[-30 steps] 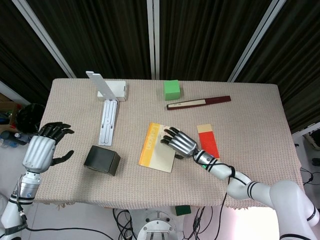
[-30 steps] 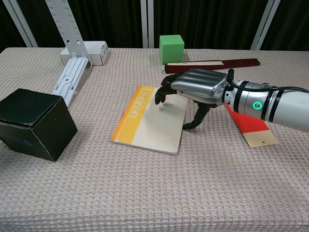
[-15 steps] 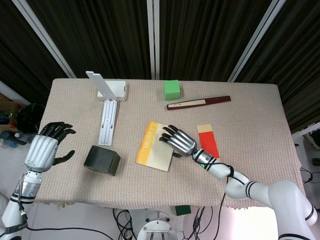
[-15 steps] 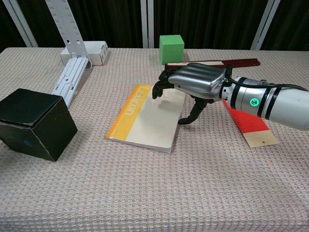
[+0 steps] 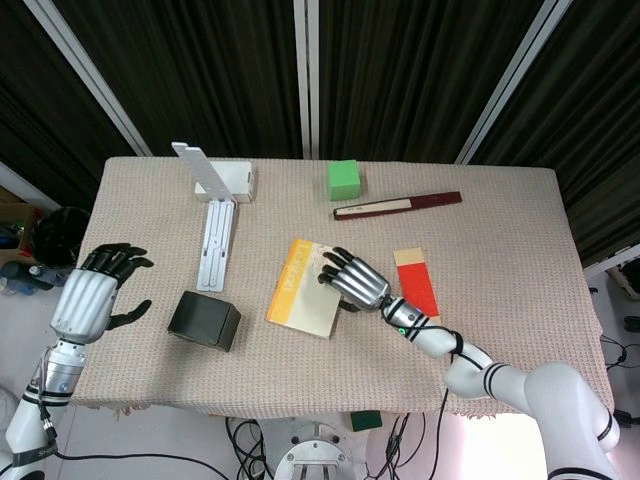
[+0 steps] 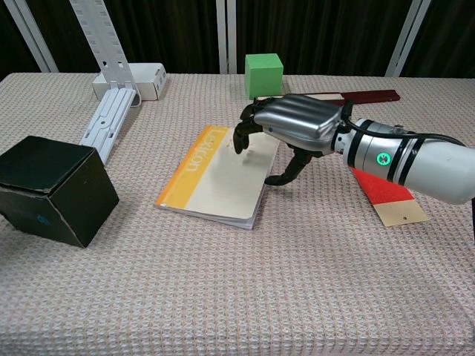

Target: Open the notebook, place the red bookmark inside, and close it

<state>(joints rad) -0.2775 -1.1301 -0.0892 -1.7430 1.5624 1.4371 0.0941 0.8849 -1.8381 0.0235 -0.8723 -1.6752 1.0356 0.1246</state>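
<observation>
While closed, the notebook [image 6: 215, 178] shows an orange spine band.

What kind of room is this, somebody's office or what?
Probably a robot test lab, not an office: dark curtains hang behind a cloth-covered table holding unrelated props like a green cube and a black box.

A black box [image 5: 204, 320] sits near the counter's [image 5: 500, 220] front left, beside a white bracket [image 5: 215, 240]; a green cube [image 5: 343, 179] and dark red case [image 5: 397, 205] lie behind.
</observation>
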